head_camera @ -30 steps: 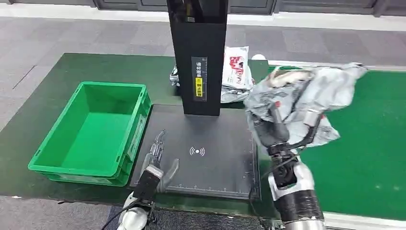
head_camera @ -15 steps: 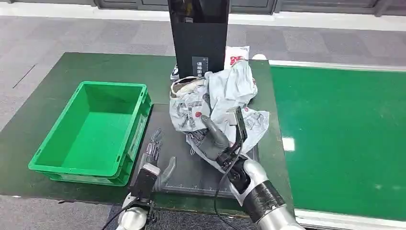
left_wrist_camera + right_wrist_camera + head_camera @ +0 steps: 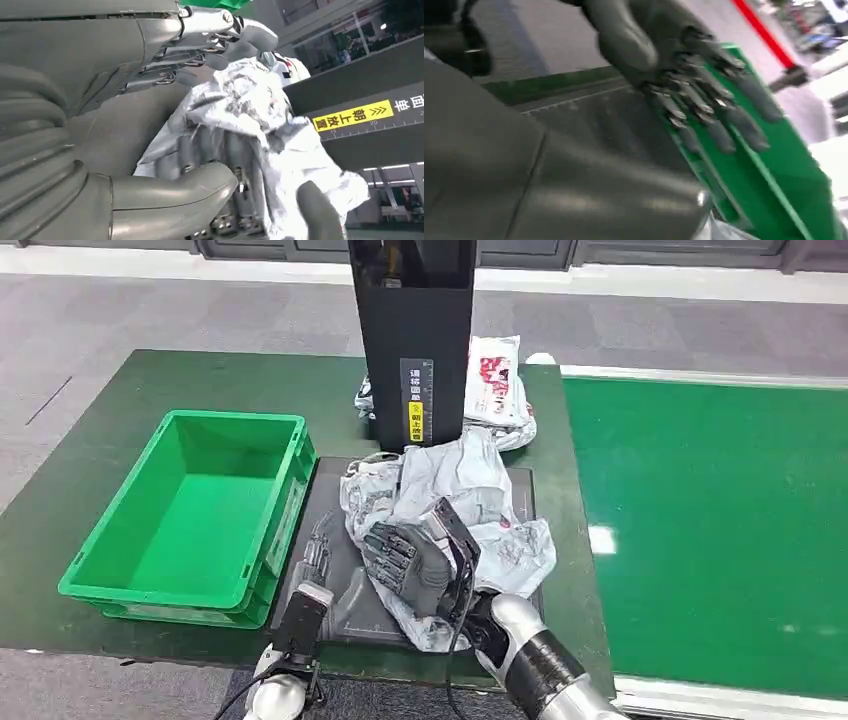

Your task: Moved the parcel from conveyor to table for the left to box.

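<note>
Grey crumpled parcel on black scanner pad on table, at 6 o'clock from black scanner post. Right hand on parcel's near side, palm down; fingers draped over the plastic, grasp not confirmable. Left hand flat on pad at 9 o'clock from parcel, fingers released, apart, holding nothing. Green crate at 9 o'clock from pad. Conveyor at 3 o'clock.

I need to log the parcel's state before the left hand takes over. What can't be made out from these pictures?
- Crumpled grey plastic parcel: label print too small, head view.
- Black scanner pad: centre hidden by parcel and right hand.
- White red-printed bags: partly behind black post.
</note>
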